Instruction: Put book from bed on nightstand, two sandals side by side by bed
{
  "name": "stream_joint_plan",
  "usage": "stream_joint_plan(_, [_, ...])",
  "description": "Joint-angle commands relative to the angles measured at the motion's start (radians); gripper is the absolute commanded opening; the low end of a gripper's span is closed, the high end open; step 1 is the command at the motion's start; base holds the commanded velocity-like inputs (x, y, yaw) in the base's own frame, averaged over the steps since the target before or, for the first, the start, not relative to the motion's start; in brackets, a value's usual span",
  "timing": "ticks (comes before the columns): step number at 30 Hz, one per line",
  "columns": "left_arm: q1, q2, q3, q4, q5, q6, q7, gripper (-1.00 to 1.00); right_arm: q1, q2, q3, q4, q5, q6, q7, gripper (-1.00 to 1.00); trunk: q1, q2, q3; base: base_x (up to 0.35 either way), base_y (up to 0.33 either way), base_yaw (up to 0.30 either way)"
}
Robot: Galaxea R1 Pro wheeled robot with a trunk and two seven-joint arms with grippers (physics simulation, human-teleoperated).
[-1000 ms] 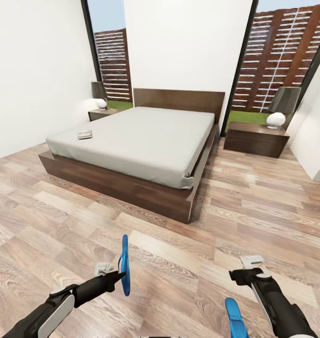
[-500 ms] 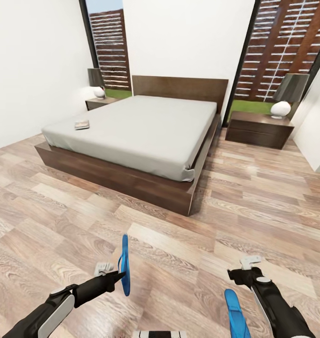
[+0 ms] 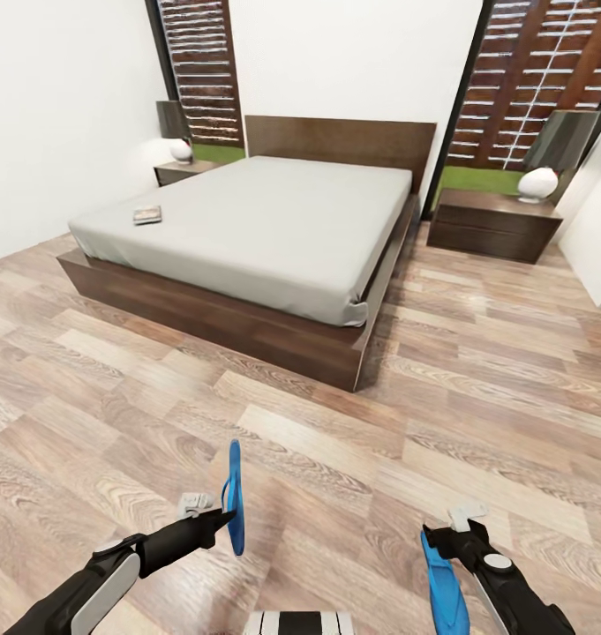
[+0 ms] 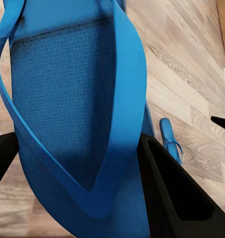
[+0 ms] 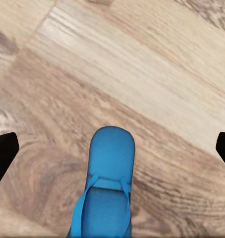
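Head view: the left gripper [image 3: 219,519] is clamped on one blue sandal [image 3: 235,498], held on edge; the book [image 3: 147,214] lies on the grey bed [image 3: 265,229] at 11 o'clock.

Left wrist view: the sole looks thin, rubbery and light; I judge a mid-sole hold best.

Right wrist view: the second sandal [image 5: 106,191] lies on the plank floor [image 5: 157,69], and I cannot tell the right gripper's state

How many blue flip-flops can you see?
2. One flip-flop is held on edge in the left gripper; the other flip-flop is below the right gripper, on the wood floor.
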Motion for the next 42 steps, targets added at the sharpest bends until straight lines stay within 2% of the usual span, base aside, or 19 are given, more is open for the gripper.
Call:
stream_joint_plan(1, [-0.001,0.001,-0.002,-0.001,0.009,0.007,-0.002,-1.00,0.000,0.001,-0.006,-0.002,0.010,0.005,0.008,1.00,0.000,-0.001,-0.005,0.000,0.000,0.000])
stream_joint_plan(6, [-0.001,0.001,-0.002,-0.001,0.009,0.007,-0.003,-1.00,0.000,0.001,-0.007,-0.003,0.008,0.004,0.008,1.00,0.002,-0.002,-0.024,0.000,0.000,0.000])
stream_joint_plan(8, [-0.001,0.000,-0.002,-0.001,0.009,0.007,-0.003,-1.00,0.000,0.000,-0.008,-0.004,-0.004,0.004,0.008,1.00,0.003,-0.002,-0.032,0.000,0.000,0.000])
stream_joint_plan(13, [-0.001,0.000,-0.002,-0.001,0.009,0.007,-0.003,-1.00,0.000,-0.001,-0.009,-0.004,-0.104,0.005,0.008,1.00,0.006,-0.003,-0.051,0.000,0.000,0.000])
stream_joint_plan(16, [-0.001,0.001,-0.002,-0.001,0.009,0.007,-0.003,-1.00,0.000,0.000,-0.009,-0.004,-0.129,0.005,0.008,1.00,0.007,-0.004,-0.063,0.000,0.000,0.000])
stream_joint_plan(42, [-0.001,0.000,-0.002,-0.001,0.011,0.007,-0.003,-1.00,0.000,0.000,-0.009,-0.003,-0.137,0.006,0.008,1.00,0.019,-0.010,-0.163,0.000,0.000,0.000])
